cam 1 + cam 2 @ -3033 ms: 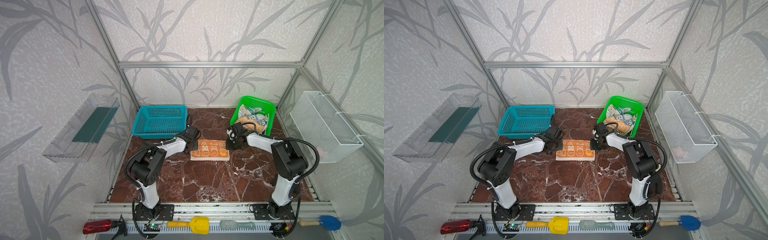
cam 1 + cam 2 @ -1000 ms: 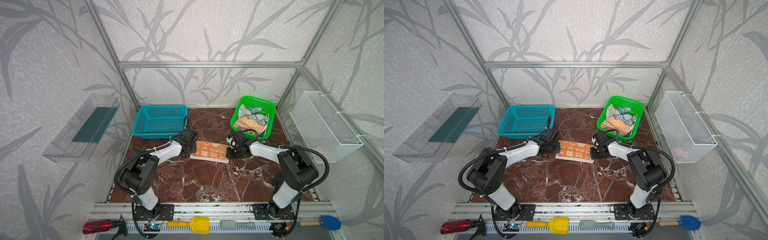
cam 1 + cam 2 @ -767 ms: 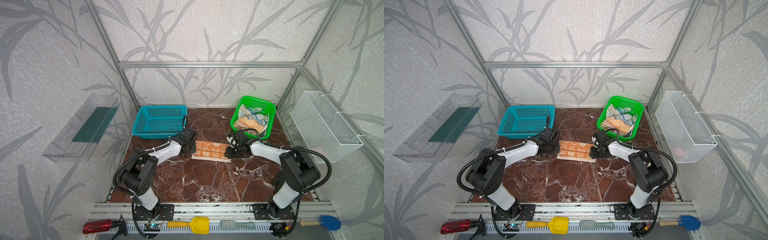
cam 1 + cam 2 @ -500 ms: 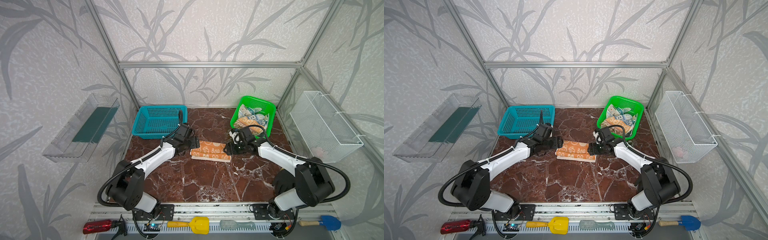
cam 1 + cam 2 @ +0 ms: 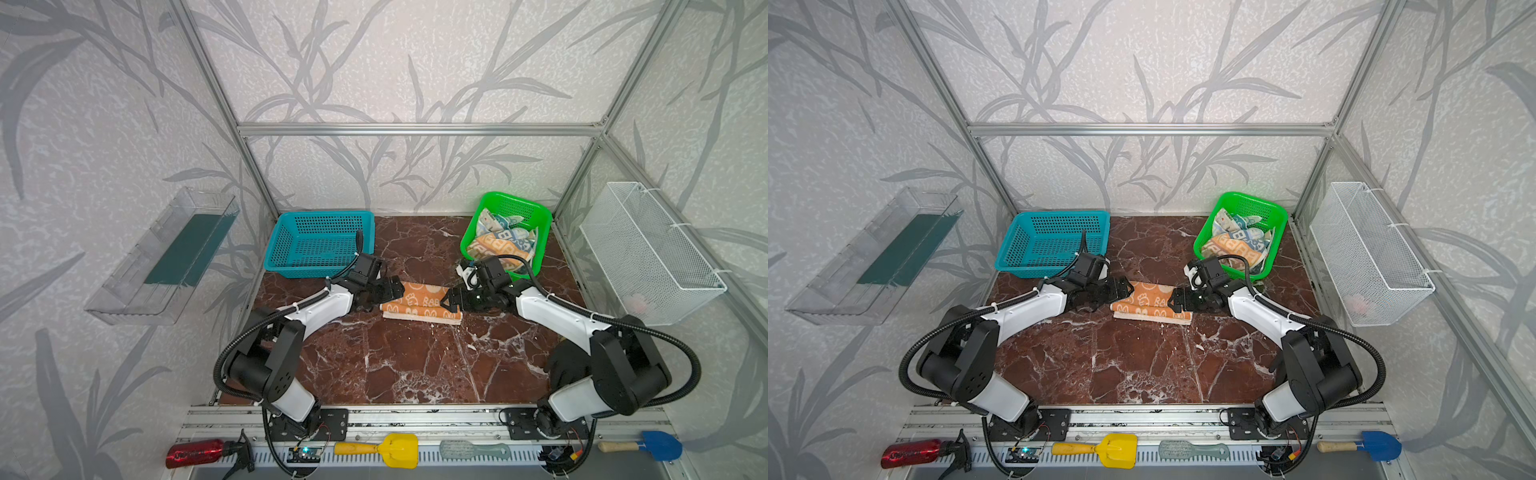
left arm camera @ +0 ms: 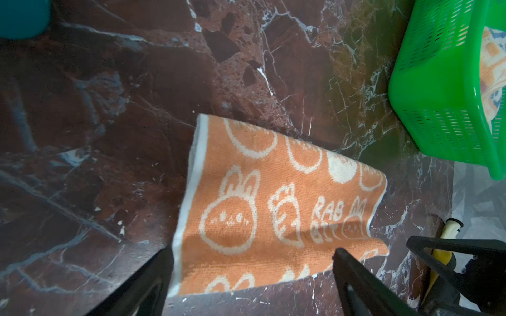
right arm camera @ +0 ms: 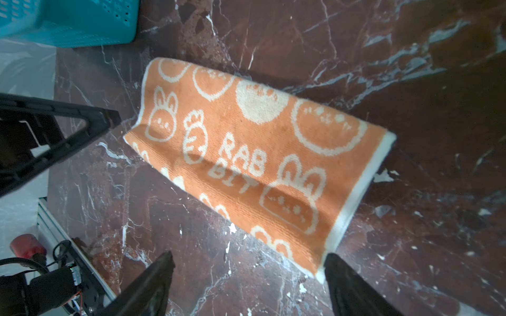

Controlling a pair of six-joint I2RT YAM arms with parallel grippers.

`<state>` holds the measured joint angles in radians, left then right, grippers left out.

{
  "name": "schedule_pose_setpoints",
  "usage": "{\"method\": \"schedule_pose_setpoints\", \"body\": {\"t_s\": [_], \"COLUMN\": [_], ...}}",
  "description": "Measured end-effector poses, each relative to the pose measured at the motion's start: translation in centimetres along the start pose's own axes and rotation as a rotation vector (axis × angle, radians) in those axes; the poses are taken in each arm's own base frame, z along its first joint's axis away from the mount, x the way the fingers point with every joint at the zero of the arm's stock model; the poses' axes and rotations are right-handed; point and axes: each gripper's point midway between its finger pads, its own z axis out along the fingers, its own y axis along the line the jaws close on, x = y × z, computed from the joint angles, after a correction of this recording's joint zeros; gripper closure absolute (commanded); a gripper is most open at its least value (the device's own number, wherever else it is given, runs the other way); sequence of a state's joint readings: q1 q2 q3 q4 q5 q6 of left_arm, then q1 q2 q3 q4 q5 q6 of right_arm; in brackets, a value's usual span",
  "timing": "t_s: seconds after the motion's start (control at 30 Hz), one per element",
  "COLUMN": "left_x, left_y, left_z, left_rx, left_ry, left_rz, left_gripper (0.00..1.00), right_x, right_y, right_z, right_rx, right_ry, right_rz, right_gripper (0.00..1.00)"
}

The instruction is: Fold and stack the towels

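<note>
Two arms reach inward from the front rail and face each other across the orange towel (image 5: 419,305); the towel lies on the marble table (image 5: 415,365), folded into a long strip, with a lower layer showing along its near edge; it sits between the teal basket (image 5: 278,245) and the green basket (image 5: 515,205), touching neither.

Left arm: black shoulder block low at the front, white forearm stretched toward the rear and the middle, wrist low over the table; the left gripper (image 5: 390,291) points rightward at the towel's left end, just in front of the teal basket.

Right arm: mirrored pose, white forearm slanting toward the rear and the middle, wrist low; the right gripper (image 5: 449,300) points leftward at the towel's right end, just in front of the green basket.

Left wrist view: black fingers (image 6: 142,287) spread wide, the towel (image 6: 273,205) lying between and beyond them with its white-edged end nearest; nothing is clamped.

Right wrist view: fingers (image 7: 353,287) likewise spread wide, the towel (image 7: 260,153) lying slantwise ahead of them, "RABBIT" lettering and bunny faces uppermost; nothing is clamped; the opposite gripper's finger shows beyond the far end.

Both grippers thus stand fully parted and empty; whether any fingertip touches the cloth cannot be told.

Other towels (image 5: 500,243) lie crumpled inside the green basket.
</note>
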<state>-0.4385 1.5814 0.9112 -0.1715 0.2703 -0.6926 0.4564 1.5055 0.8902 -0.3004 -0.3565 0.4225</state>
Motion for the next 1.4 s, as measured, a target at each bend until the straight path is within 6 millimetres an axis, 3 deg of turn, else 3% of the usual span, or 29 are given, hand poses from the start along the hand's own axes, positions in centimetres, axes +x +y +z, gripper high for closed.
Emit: {"method": "schedule_pose_setpoints", "body": {"t_s": [0.23,0.33,0.53,0.73,1.13,1.4], "left_x": [1.3,1.4,1.9,2.1,2.5,2.5], "left_y": [2.1,2.3,2.7,3.0,4.3,4.6], "left_z": [-0.3,-0.4,-0.2,-0.2,0.1,0.4], "left_rx": [-0.055,-0.059,-0.068,-0.076,-0.127,-0.132], "left_ry": [0.039,0.042,0.054,0.060,0.064,0.055], "left_rz": [-0.009,-0.003,0.006,0.019,0.034,0.031], "left_gripper": [0.10,0.21,0.53,0.67,0.62,0.75], "right_x": [2.1,2.5,2.8,2.8,2.8,2.8], "right_y": [-1.9,-2.4,-2.9,-3.1,-3.3,-3.4], "right_z": [1.3,1.5,2.1,2.2,2.3,2.3], "right_rx": [0.051,0.070,0.086,0.093,0.105,0.107], "right_ry": [0.066,0.076,0.092,0.092,0.092,0.093], "right_rz": [0.016,0.013,0.015,0.013,0.012,0.012], "right_gripper": [0.31,0.38,0.53,0.68,0.74,0.81]}}
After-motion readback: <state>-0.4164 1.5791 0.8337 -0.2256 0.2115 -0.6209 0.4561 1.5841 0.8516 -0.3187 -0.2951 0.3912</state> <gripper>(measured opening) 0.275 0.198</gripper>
